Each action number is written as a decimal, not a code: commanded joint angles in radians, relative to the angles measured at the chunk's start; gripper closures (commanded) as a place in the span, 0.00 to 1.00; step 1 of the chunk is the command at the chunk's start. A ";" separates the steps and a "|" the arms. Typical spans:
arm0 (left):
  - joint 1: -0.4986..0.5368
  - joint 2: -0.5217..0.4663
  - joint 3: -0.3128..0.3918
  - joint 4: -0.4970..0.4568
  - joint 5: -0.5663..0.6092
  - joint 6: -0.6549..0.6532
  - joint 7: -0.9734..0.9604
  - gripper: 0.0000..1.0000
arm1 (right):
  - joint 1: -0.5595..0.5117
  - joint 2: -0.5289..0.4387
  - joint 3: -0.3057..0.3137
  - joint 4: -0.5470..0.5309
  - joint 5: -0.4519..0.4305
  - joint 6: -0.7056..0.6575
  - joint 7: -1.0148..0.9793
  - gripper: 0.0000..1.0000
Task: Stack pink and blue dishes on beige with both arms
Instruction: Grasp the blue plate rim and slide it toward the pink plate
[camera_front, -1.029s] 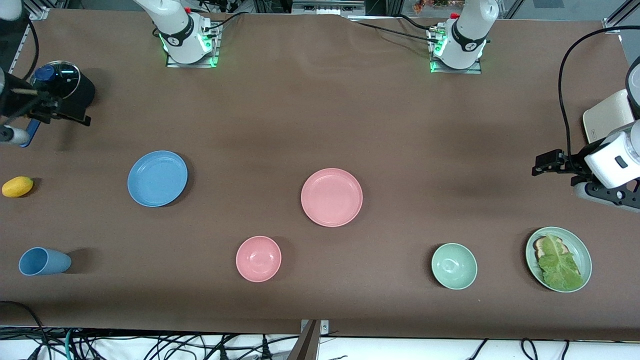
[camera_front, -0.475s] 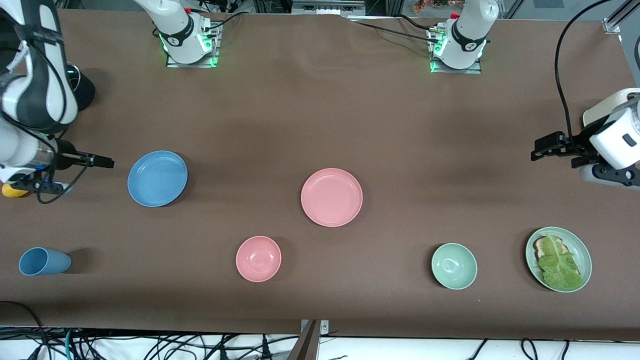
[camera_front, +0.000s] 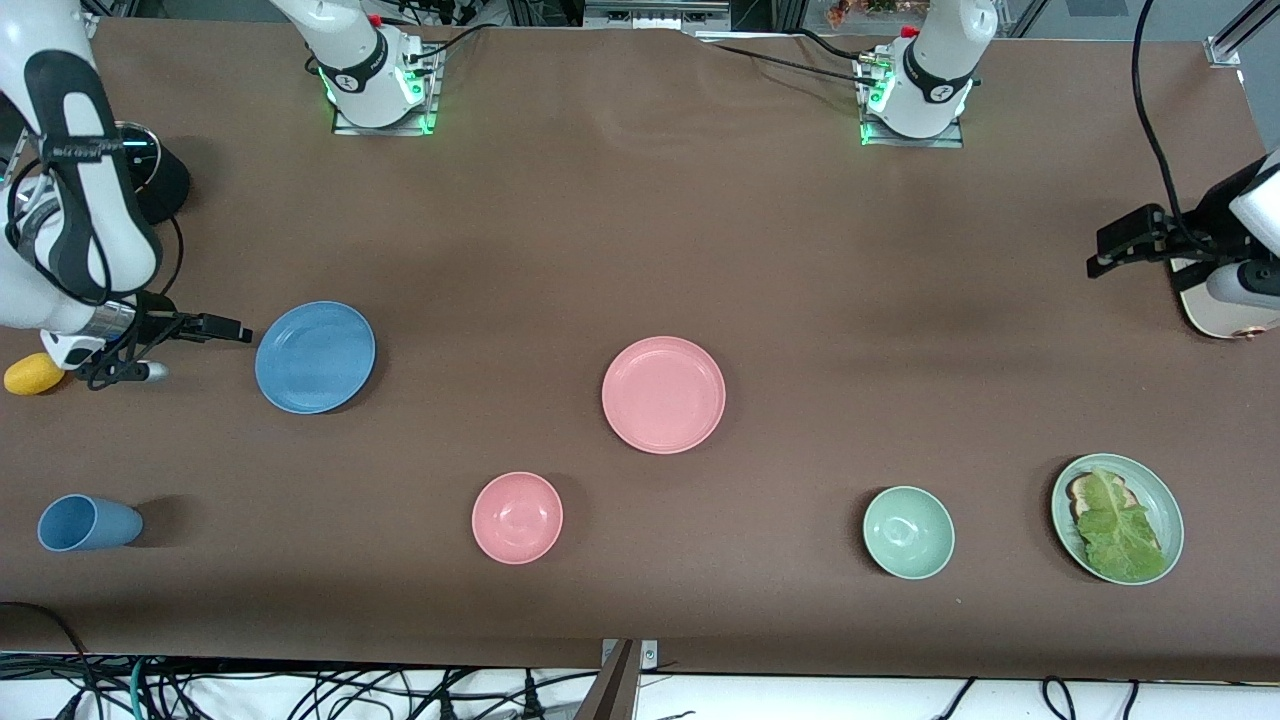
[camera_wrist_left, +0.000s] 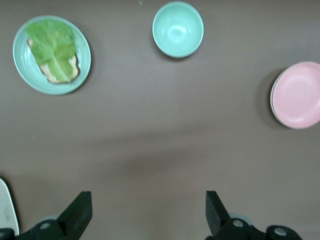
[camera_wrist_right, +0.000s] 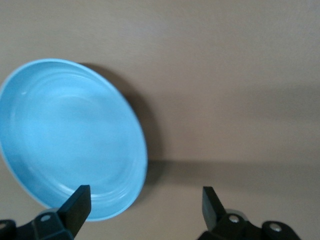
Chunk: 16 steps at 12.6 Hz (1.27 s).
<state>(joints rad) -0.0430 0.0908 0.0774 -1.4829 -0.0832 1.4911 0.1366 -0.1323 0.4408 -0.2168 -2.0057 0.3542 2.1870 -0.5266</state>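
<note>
The blue plate (camera_front: 315, 357) lies flat toward the right arm's end of the table. My right gripper (camera_front: 235, 330) hangs open right beside its rim. In the right wrist view one finger (camera_wrist_right: 75, 206) stands over the rim of the blue plate (camera_wrist_right: 65, 140), and the gripper (camera_wrist_right: 144, 206) holds nothing. The pink plate (camera_front: 663, 394) rests mid-table, also visible as the pink plate (camera_wrist_left: 297, 95). The beige plate (camera_front: 1215, 305) sits at the left arm's end, mostly hidden by that arm. My left gripper (camera_front: 1105, 255) is open and empty beside it, over bare cloth (camera_wrist_left: 147, 212).
Nearer the front camera are a blue cup (camera_front: 85, 522), a pink bowl (camera_front: 517, 517), a green bowl (camera_front: 908, 532) and a green plate with lettuce (camera_front: 1117, 518). A yellow fruit (camera_front: 33, 373) and a black pot (camera_front: 155, 175) sit at the right arm's end.
The right arm has swung in from the table's end, bringing its gripper up to the blue plate's rim. The left gripper has drifted toward the robots' side, alongside the beige plate.
</note>
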 joint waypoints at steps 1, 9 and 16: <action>0.008 -0.031 -0.013 -0.039 0.023 -0.035 0.001 0.00 | -0.020 0.042 0.014 0.028 0.054 0.004 -0.038 0.06; 0.025 -0.055 -0.048 -0.050 0.039 -0.023 -0.102 0.00 | -0.017 0.142 0.017 0.082 0.201 0.000 -0.038 0.46; 0.064 -0.080 -0.090 -0.062 0.042 -0.032 -0.132 0.00 | -0.009 0.138 0.017 0.100 0.206 -0.013 -0.044 1.00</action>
<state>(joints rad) -0.0055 0.0290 0.0030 -1.5263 -0.0751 1.4622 -0.0346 -0.1420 0.5693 -0.2033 -1.9245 0.5427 2.1792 -0.5597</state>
